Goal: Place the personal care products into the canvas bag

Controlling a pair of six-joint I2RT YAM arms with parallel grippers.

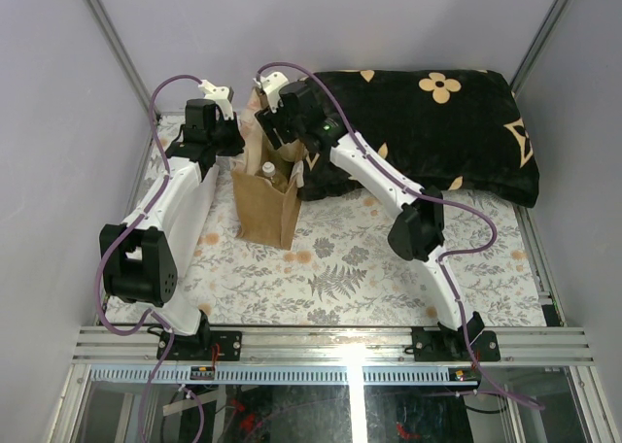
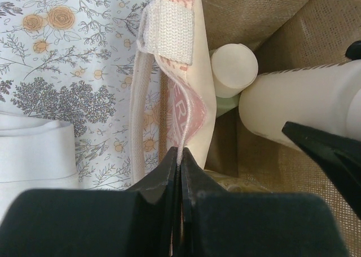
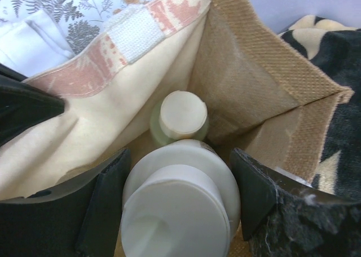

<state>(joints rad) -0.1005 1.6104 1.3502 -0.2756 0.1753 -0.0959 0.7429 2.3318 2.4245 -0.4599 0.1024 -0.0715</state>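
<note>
From the left wrist only: left claw (image 2: 180, 155) pinched tight on the rim of the canvas bag (image 2: 271, 9), white cloth (image 2: 34, 150) nearby. From the right wrist only: right claw (image 3: 179, 158) clamping a cream bottle (image 3: 177, 212) at the bag's mouth, greenish bottle (image 3: 180, 119) inside below. From above: bag upright on floral worktop (image 1: 369, 268), black cushion (image 1: 437, 132) behind, grey walls (image 1: 292, 25). Three bottles, one bag.

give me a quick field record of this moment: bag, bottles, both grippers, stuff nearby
bag: canvas bag upright, mouth open, next to the black cushion
left gripper: left gripper shut on the bag's rim fabric
right gripper: right gripper gripping the cream bottle at the bag's mouth
inside bag: greenish bottle with pale cap, standing below the cream one
nearby: white folded cloth on the floral table cover, outside the bag
other bottles: clear one with white cap, at the front of the bag
</note>
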